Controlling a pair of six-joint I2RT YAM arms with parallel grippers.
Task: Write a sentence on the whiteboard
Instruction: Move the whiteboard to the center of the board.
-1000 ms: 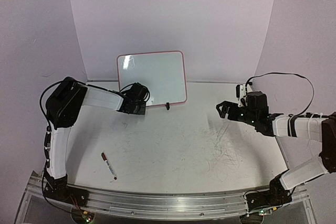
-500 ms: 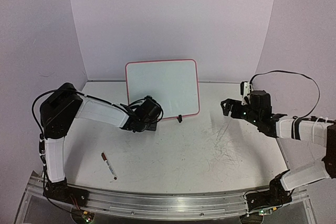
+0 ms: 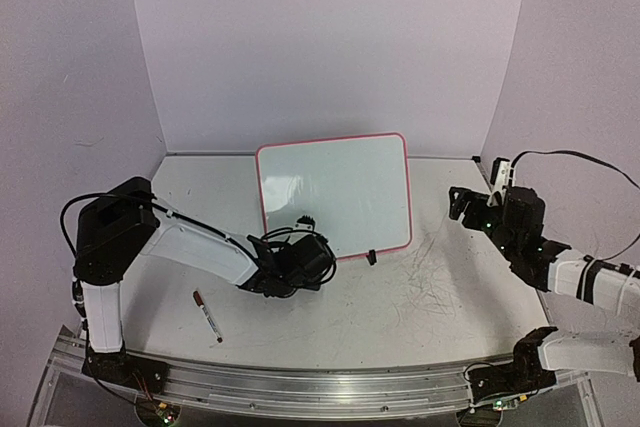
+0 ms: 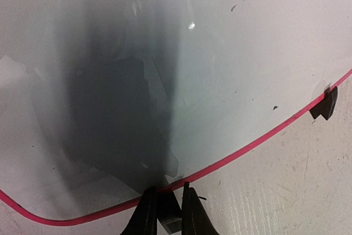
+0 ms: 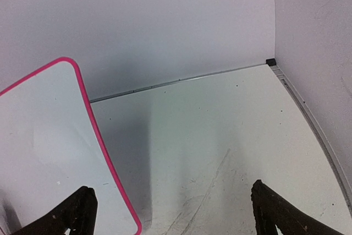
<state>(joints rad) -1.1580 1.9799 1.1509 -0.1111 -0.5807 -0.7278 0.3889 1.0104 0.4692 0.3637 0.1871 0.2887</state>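
The whiteboard [image 3: 335, 197] stands upright at mid-table, white with a pink rim, tilted slightly back. My left gripper [image 3: 304, 249] is low at its bottom left edge. In the left wrist view the left gripper [image 4: 165, 195] is shut on the board's black clip foot [image 4: 168, 213], right under the pink rim of the whiteboard [image 4: 231, 64]. The other clip foot [image 4: 324, 104] rests on the table. The sentence is out of view; the board's face shows only small specks. My right gripper [image 3: 462, 203] hovers to the board's right, open and holding nothing, and in its own view the right gripper [image 5: 170, 207] has the whiteboard [image 5: 38, 147] at its left.
A white marker pen [image 3: 207, 315] with a red-brown cap lies on the table near the front left, apart from both grippers. Grey scribble marks [image 3: 430, 292] cover the tabletop right of centre. Purple walls close the back and sides; the table's right edge [image 5: 308, 114] runs beside the right arm.
The left gripper has dragged the whiteboard to the right and nearer, from back left to mid-table. The right arm has drawn back to the right, still open.
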